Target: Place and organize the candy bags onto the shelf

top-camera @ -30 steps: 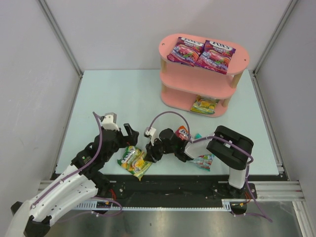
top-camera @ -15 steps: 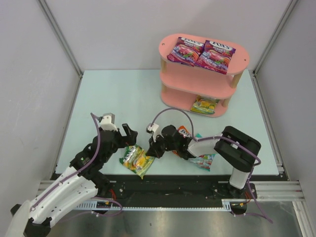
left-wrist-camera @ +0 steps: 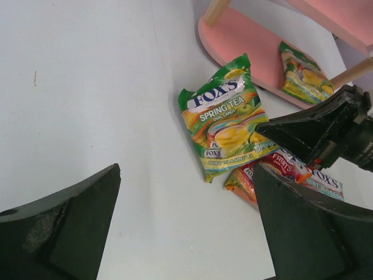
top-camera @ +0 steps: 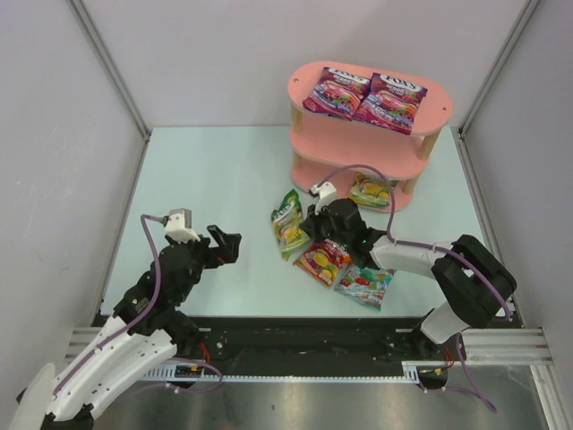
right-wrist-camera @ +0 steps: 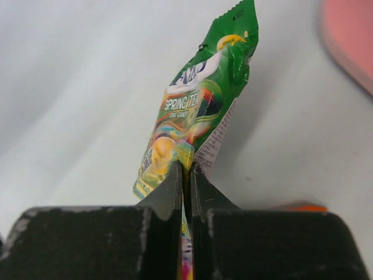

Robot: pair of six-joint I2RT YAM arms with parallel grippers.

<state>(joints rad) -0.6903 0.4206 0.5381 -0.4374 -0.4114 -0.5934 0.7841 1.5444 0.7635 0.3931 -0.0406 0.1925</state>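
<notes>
My right gripper [top-camera: 307,230] is shut on one edge of a yellow-green candy bag [top-camera: 287,225], held on edge above the table left of the pink shelf [top-camera: 358,143]. In the right wrist view the bag [right-wrist-camera: 197,111] stands up between the closed fingers of that gripper [right-wrist-camera: 187,167]. Two purple bags [top-camera: 337,92] [top-camera: 391,100] lie on the top tier and a yellow-green one [top-camera: 370,191] on the bottom tier. A red-orange bag [top-camera: 322,262] and a teal-white bag [top-camera: 364,282] lie flat nearby. My left gripper [top-camera: 224,245] is open and empty, left of them.
The left wrist view shows the held bag [left-wrist-camera: 227,119], the red-orange bag [left-wrist-camera: 274,169] and the shelf's bottom board [left-wrist-camera: 245,46] ahead of the open left gripper [left-wrist-camera: 186,175]. Grey walls and metal rails [top-camera: 107,67] bound the table on three sides.
My right gripper shut on the yellow-green bag near the front edge and carried it back toward the shelf. The left arm stayed roughly in place. The red-orange bag now lies uncovered.
</notes>
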